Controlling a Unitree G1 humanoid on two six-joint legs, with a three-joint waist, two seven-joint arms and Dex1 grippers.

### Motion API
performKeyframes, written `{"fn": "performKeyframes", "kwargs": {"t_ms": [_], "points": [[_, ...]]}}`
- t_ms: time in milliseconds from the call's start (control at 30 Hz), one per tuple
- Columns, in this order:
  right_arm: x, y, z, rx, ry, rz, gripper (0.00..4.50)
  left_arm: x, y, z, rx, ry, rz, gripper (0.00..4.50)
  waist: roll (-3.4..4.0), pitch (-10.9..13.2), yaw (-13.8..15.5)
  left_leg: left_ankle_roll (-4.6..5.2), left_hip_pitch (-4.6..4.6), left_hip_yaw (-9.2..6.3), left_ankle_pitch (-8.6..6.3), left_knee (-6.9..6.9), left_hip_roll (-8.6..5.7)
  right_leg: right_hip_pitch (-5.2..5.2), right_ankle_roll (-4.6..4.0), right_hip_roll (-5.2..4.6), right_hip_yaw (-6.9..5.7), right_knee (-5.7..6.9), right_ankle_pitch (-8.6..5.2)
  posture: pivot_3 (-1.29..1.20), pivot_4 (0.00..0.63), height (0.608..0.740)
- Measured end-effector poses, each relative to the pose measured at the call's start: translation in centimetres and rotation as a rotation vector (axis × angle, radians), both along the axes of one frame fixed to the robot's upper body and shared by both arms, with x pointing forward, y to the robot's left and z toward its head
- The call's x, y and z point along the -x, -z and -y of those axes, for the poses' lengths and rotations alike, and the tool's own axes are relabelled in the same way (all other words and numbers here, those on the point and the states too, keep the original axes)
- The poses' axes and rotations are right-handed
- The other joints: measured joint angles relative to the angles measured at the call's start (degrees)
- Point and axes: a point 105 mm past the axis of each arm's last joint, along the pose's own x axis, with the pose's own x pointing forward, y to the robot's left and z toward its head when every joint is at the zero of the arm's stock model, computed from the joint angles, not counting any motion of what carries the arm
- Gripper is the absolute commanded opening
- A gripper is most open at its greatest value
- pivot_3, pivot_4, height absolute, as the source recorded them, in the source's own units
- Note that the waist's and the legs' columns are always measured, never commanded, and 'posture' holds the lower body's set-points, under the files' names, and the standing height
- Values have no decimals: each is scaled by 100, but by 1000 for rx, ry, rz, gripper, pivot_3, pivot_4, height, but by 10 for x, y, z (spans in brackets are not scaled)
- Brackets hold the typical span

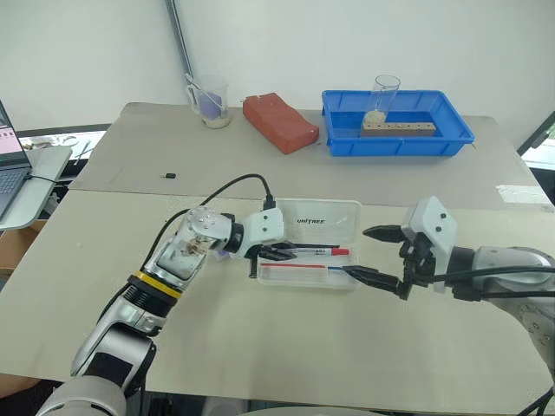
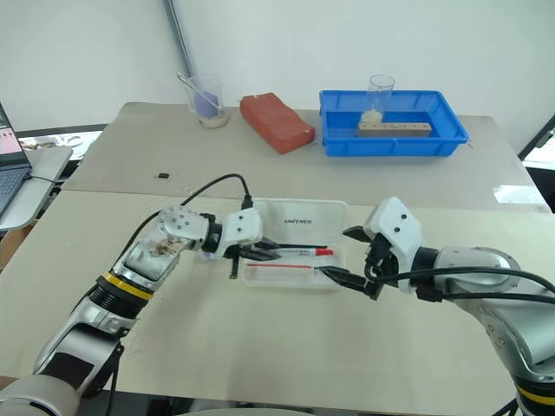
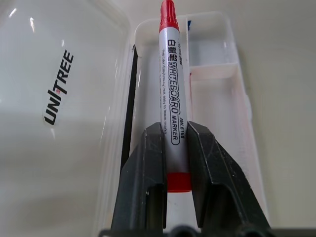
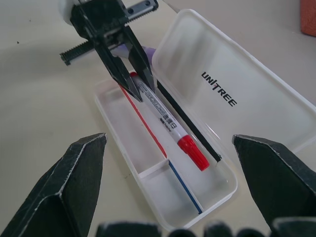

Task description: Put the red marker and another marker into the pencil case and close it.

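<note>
The pencil case lies open mid-table, its lid with UNITREE print folded back flat. My left gripper is shut on the red marker near its tail end. It holds the marker lengthwise over the case's tray, red cap toward my right gripper. I cannot tell whether the marker touches the tray. My right gripper stands wide open at the case's right end, holding nothing. A bit of purple, the other marker, peeks out behind the left fingers, mostly hidden.
A thin red pen and a thin blue pen lie in the tray. At the back stand a blue bin, a red block and a clear cup. A laptop sits far left.
</note>
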Motion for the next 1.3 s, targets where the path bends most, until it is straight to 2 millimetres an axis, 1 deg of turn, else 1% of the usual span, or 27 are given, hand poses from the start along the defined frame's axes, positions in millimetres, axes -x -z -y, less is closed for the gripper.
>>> {"fn": "performKeyframes", "kwargs": {"t_ms": [33,67,100,133,167,200,300,400,433,467,500,533,567,600,633,700,800,900,967,1000,1067,1133,1167,1200,1233,1267,1300], "points": [[0,0,1,0,5,2,4500,0,1,1,1,2,4,176,0,0,1,0,1,-1,0,0,0,1,0,0,0,0,0,0,150,740],[1,1,1,0,8,1,4500,-1,2,1,1,-1,4,1207,0,0,-1,0,1,-1,0,0,0,1,0,0,0,0,0,0,150,740],[1,2,1,0,10,-3,4500,-2,3,2,3,-4,2,1625,-1,0,-3,0,1,-1,0,-1,0,1,0,0,0,0,0,0,150,740],[1,2,1,0,11,-4,4500,-2,4,2,5,-4,1,2147,0,1,-6,0,1,-1,0,-1,0,0,0,0,0,0,0,0,150,740],[1,2,1,0,12,-3,4500,-2,3,3,8,-2,1,2515,0,0,-8,0,1,-1,0,0,0,1,0,0,0,1,0,0,150,740],[1,2,1,0,13,-3,4500,-2,2,4,12,1,3,3136,0,0,-8,0,1,-1,0,0,0,1,0,0,0,1,0,0,150,740],[0,2,2,0,15,-3,4500,-4,-8,-1,37,-13,11,4463,0,0,-20,0,1,-1,0,0,0,0,0,1,0,2,0,0,150,740],[-2,-1,1,-2,7,2,4500,-5,-37,-21,92,-69,33,4463,4,-1,-64,0,1,-4,0,-6,3,-2,1,3,-1,4,-1,0,150,740],[-2,-2,0,-3,1,5,4500,-5,-50,-33,112,-101,39,4463,6,-2,-85,0,7,-4,0,-8,4,-1,1,4,0,4,-1,0,150,740],[-3,-3,-1,-4,-6,7,4500,-3,-59,-44,124,-132,41,4463,7,-2,-111,0,9,-4,0,-11,5,-1,2,4,0,4,-2,0,150,740],[-3,-3,-2,-6,-10,7,4500,-1,-63,-55,123,-162,38,4463,8,-3,-114,0,12,-5,0,-12,5,1,5,4,-1,4,-4,0,150,740],[-5,-3,-6,-16,-30,5,4500,1,-62,-70,116,-212,28,4463,10,-4,-133,0,19,-4,-1,-14,5,3,5,4,1,3,-5,0,150,740],[-5,-4,-11,-31,-48,6,4500,1,-57,-83,106,-265,14,4463,16,-6,-140,0,21,-4,-1,-15,5,6,4,3,1,4,-6,0,150,740],[-6,-4,-17,-42,-74,2,4500,0,-48,-96,96,-327,-3,4463,21,-4,-134,0,23,-4,-1,-14,5,7,4,3,0,4,-7,0,150,740],[-6,-4,-20,-46,-86,-1,4500,0,-42,-100,92,-355,-15,4463,21,-2,-118,0,22,-5,-1,-12,5,7,4,3,-2,6,-7,0,150,740],[-7,-6,-31,-63,-135,1,4500,-1,-24,-112,93,-438,-45,4463,33,-7,-57,-1,22,-5,0,-8,4,0,4,-2,-9,7,-8,0,150,740],[-7,-17,-47,-75,-216,35,4500,-4,-1,-115,130,-541,-76,4463,13,1,7,-2,20,0,-1,-2,-4,-6,3,-18,-12,1,-7,0,150,740],[-7,-21,-53,-78,-251,40,4500,-6,16,-113,132,-583,-94,4463,5,1,47,-2,16,2,-1,-1,-5,-7,1,-21,-12,-2,-6,0,150,740],[-8,-22,-56,-78,-264,41,4500,-9,30,-116,102,-609,-99,4463,5,0,43,-2,16,2,-1,-3,-4,-6,-2,-18,-9,2,-4,0,150,740],[-8,-22,-57,-78,-266,40,4500,-10,34,-117,106,-619,-104,4229,5,0,42,-1,16,2,-1,-6,-4,-3,-3,-17,-8,5,-3,0,150,740],[-9,-21,-57,-80,-264,30,4500,-12,36,-117,113,-608,-89,3621,9,-5,49,-1,22,0,-1,-9,-1,-3,-5,-15,-10,7,-3,0,150,740],[-9,-20,-56,-78,-262,24,4500,-12,37,-117,124,-601,-96,2700,12,-7,42,-1,22,1,-1,-9,0,2,-6,-14,-10,10,-3,0,150,740],[-8,-19,-54,-72,-259,19,4500,-12,37,-117,125,-596,-101,2313,12,-7,36,-2,22,0,-1,-9,1,5,-6,-13,-10,11,-2,0,150,740],[-8,-18,-53,-68,-256,15,4500,-11,37,-117,126,-593,-104,1750,12,-7,28,-1,22,0,-1,-9,1,7,-6,-13,-10,11,-2,0,150,740],[-8,-17,-52,-65,-254,11,4500,-11,38,-116,127,-590,-109,1297,12,-7,18,-1,21,1,-1,-9,1,6,-7,-13,-10,11,-2,0,150,740],[-8,-17,-51,-61,-251,10,4500,-11,37,-117,128,-591,-113,951,13,-7,12,-1,20,0,-1,-10,1,6,-7,-13,-10,11,-2,0,150,740],[-8,-17,-50,-60,-246,11,4500,-10,37,-119,126,-589,-119,950,12,-7,0,-1,19,0,-1,-10,2,5,-6,-12,-9,11,-2,0,150,740]]}}
